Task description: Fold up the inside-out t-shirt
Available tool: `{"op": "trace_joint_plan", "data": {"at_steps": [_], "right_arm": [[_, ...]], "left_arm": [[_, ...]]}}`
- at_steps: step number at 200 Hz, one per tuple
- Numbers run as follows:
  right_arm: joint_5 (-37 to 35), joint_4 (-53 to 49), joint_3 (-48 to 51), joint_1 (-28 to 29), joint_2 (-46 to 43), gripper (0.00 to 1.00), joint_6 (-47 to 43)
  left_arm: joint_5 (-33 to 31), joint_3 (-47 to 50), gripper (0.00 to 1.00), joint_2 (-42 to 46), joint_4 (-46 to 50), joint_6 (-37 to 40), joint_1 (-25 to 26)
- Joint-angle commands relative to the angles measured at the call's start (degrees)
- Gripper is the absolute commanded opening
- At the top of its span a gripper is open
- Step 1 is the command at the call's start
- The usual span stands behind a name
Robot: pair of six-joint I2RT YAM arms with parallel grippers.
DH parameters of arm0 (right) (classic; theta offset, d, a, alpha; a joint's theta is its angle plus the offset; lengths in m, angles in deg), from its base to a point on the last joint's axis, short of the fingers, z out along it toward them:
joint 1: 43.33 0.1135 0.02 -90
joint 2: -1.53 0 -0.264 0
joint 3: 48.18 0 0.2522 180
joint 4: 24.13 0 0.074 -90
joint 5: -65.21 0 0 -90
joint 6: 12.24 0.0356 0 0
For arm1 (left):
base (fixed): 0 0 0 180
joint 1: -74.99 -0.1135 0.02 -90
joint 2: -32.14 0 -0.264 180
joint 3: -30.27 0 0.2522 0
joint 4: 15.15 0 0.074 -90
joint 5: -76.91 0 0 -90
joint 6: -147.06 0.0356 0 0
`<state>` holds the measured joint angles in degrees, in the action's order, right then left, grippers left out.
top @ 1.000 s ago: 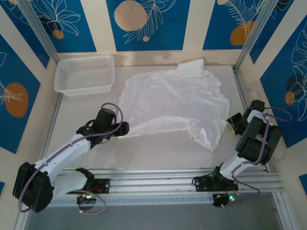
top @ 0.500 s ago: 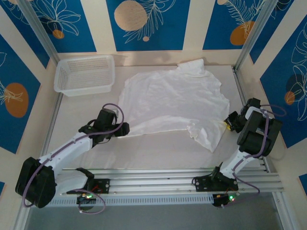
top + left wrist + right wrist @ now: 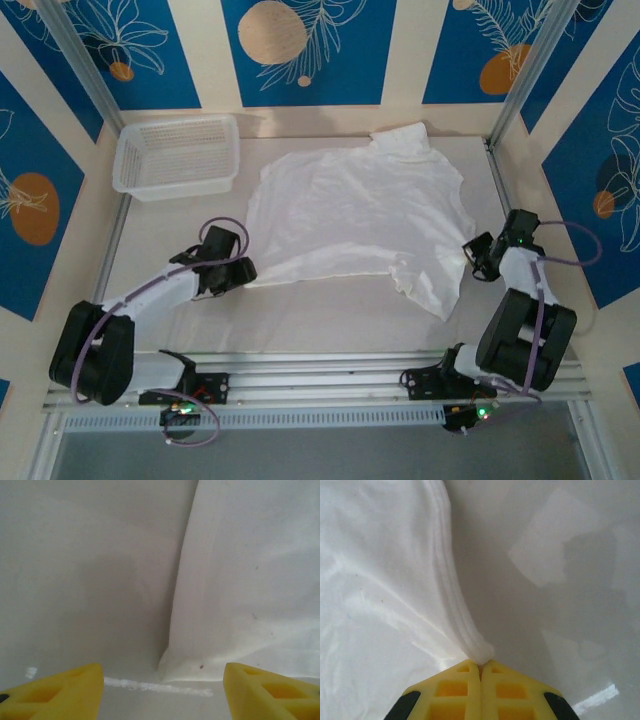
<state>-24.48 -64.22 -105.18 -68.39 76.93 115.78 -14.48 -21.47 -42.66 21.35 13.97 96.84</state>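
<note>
White shirt (image 3: 360, 215) lies spread flat on the table (image 3: 330, 320), reaching toward its far-right corner, with no fold made yet; the right gripper (image 3: 481, 666) is clamped on its right hem, the left gripper (image 3: 162, 682) straddles its near-left corner with fingers apart, so all the folding looks to be ahead

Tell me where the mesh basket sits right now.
In the top external view, the mesh basket sits in the far left corner of the table, left of the t-shirt and beyond the left gripper.
</note>
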Motion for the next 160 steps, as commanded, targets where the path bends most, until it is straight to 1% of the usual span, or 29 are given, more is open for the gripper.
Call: {"op": "trace_joint_plan", "data": {"at_steps": [1, 17, 40, 58, 70, 84, 92, 105, 131, 150, 160], "right_arm": [[-0.7, -0.5, 2.4, 0.7, -1.4, 0.00, 2.4], [-0.1, -1.2, 2.3, 1.0, -1.7, 0.00, 1.3], [-0.1, -1.5, 2.0, 1.1, -2.2, 0.00, 0.9], [-0.3, -1.5, 1.7, 1.4, -2.0, 0.00, 0.7], [-0.3, -1.7, 1.5, 1.4, -1.5, 0.00, 0.7], [-0.6, -2.1, 1.4, 1.5, -1.3, 0.00, 0.8], [-0.7, -2.2, 1.6, 1.6, -1.5, 0.00, 1.0], [-1.5, -2.3, 1.8, 1.5, -1.9, 0.00, 1.2], [-5.0, -4.0, 2.5, 1.0, -4.6, 0.00, 2.2], [-7.1, -5.6, 4.6, -1.2, -8.8, 0.00, 3.6], [-7.8, -5.9, 6.2, -2.4, -11.9, 0.00, 3.9]], "left_arm": [[3.2, -0.6, 0.62, -1.6, -0.9, -3.4, -0.6], [2.9, -0.3, 0.60, -2.7, -1.8, -4.3, -0.9], [5.8, 0.0, 0.52, -4.8, -6.2, -3.9, -1.2], [8.9, -0.3, 0.38, -7.3, -8.7, -4.4, -1.2], [11.2, -0.3, 0.31, -8.7, -10.6, -4.7, -1.3], [12.0, -0.7, 0.23, -9.9, -10.5, -4.7, -1.3], [11.5, -0.8, 0.16, -10.1, -9.8, -4.6, -1.2], [9.9, -0.7, 0.00, -9.4, -8.3, -4.2, -1.3], [4.4, -0.6, 0.00, -4.1, -2.0, -2.9, -1.6], [-0.4, 0.4, 0.00, 2.4, 4.0, -1.4, -1.8], [-1.5, 1.6, 0.00, 6.0, 6.5, -1.3, -1.7]]}}
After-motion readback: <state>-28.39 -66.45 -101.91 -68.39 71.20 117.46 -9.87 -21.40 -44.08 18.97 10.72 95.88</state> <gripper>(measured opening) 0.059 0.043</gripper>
